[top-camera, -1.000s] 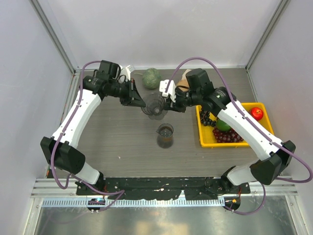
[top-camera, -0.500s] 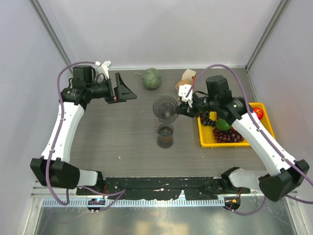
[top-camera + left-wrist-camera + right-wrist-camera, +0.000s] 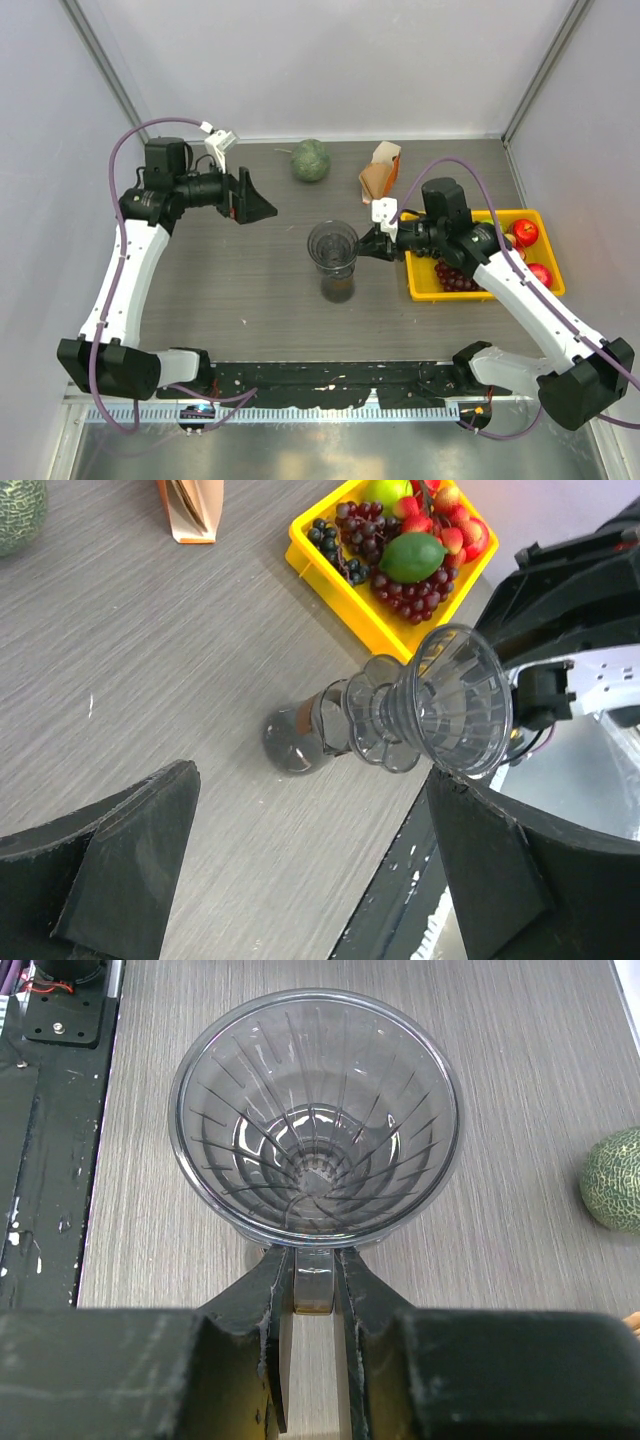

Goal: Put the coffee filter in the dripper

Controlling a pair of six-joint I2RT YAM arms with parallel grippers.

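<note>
The dripper (image 3: 332, 245), a smoky grey ribbed funnel, sits over the mouth of a clear glass jug (image 3: 338, 286) at mid-table. My right gripper (image 3: 378, 243) is shut on its small side handle (image 3: 313, 1285). In the right wrist view the dripper (image 3: 315, 1120) is empty inside, with my right gripper (image 3: 314, 1260) below its rim. My left gripper (image 3: 255, 200) hangs open to the left, well apart, holding nothing. The left wrist view shows the dripper (image 3: 440, 710) on the jug (image 3: 300, 742) beyond my open left gripper (image 3: 310, 815). No single coffee filter is in view.
An upright pack of brown filter papers (image 3: 380, 172) stands at the back, also in the left wrist view (image 3: 192, 508). A green melon (image 3: 310, 160) lies left of it. A yellow tray (image 3: 415, 285) of fruit sits at the right, under my right arm.
My left gripper let go at the dripper, opened and drew back to the left. My right gripper carried the dripper toward the near side, over the glass jug.
</note>
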